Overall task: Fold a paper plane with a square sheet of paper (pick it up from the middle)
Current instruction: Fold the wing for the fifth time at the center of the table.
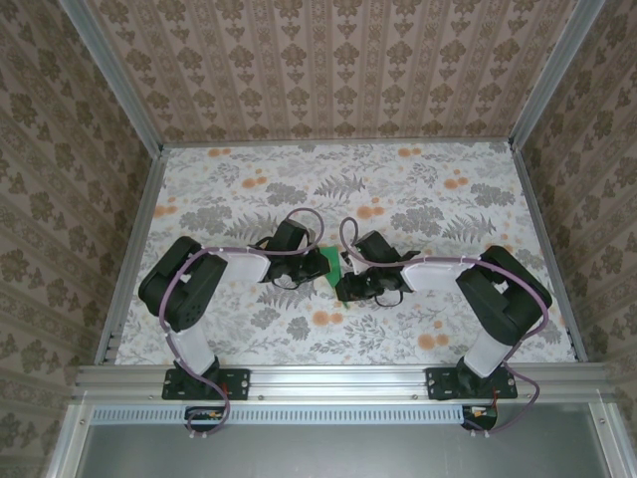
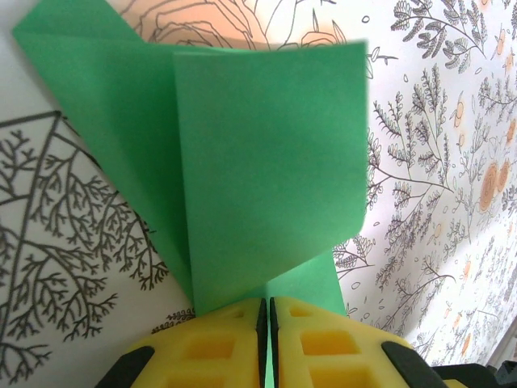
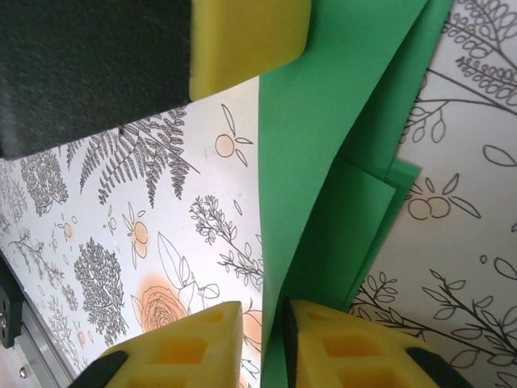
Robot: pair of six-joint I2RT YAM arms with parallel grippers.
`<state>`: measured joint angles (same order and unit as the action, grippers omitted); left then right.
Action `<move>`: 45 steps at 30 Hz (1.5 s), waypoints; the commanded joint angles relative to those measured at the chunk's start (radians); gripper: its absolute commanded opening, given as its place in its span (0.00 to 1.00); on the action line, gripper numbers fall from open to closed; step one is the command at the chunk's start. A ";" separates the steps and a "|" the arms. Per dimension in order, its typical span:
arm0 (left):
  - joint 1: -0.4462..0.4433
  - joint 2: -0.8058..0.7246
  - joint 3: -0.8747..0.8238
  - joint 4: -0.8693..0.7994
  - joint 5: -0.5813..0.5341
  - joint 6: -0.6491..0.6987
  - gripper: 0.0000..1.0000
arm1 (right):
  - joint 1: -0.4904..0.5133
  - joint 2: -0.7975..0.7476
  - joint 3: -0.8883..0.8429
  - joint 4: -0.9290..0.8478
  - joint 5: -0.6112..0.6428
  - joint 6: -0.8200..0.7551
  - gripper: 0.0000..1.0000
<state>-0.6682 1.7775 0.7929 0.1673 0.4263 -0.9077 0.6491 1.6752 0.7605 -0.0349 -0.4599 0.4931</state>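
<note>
Beige patterned walls (image 1: 328,70) enclose floral-print table (image 1: 229,189).

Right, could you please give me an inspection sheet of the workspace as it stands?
Surface: floral tablecloth, flat.
Job's things: green paper, partly folded, mid-table between the grippers.
Clutter: nothing seen.
Grippers: left gripper shut on the paper; right gripper has the paper's edge between its pads, grip unclear.
Cables: purple cable looped along each arm.
Surroundings: patterned walls, aluminium frame.
</note>
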 commanded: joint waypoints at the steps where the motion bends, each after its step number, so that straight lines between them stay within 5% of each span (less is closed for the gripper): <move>1: -0.002 0.024 0.000 -0.081 -0.051 -0.005 0.14 | 0.004 -0.012 -0.023 -0.022 0.017 0.007 0.18; 11: 0.009 0.042 0.005 -0.103 -0.061 -0.006 0.14 | -0.012 0.067 -0.049 0.014 -0.024 0.126 0.09; 20: 0.010 0.054 0.014 -0.115 -0.054 -0.002 0.14 | -0.019 -0.122 -0.021 -0.076 0.039 0.111 0.26; 27: 0.010 0.057 0.015 -0.112 -0.049 0.001 0.14 | -0.017 -0.143 -0.017 -0.030 -0.002 0.087 0.21; 33: 0.010 0.053 0.014 -0.115 -0.047 0.003 0.14 | -0.007 -0.080 0.026 -0.041 -0.074 0.075 0.21; 45: 0.010 0.053 0.025 -0.138 -0.055 0.001 0.14 | -0.004 0.011 0.060 -0.137 0.001 0.056 0.18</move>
<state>-0.6662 1.7851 0.8162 0.1268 0.4252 -0.9081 0.6395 1.6642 0.8036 -0.1173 -0.4843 0.5682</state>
